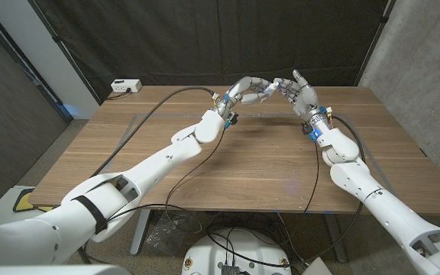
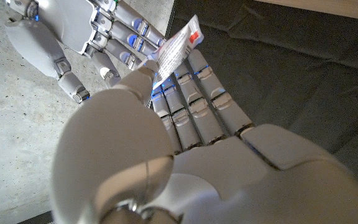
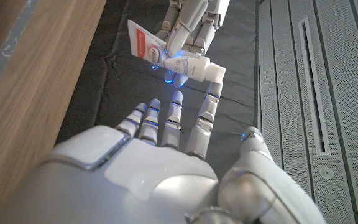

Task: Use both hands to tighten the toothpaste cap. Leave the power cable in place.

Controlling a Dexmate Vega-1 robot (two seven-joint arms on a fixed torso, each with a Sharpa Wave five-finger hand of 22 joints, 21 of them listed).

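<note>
Your left hand (image 3: 188,25) grips the toothpaste tube (image 3: 166,55); your right hand (image 3: 166,155), fingers spread, could knock its cap (image 3: 215,73) askew

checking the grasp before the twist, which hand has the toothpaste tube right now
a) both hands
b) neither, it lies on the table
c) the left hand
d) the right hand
c: the right wrist view shows the left hand gripping the toothpaste tube with its white cap pointing free, while the right hand has its fingers spread and its index fingertip at the cap.
</note>
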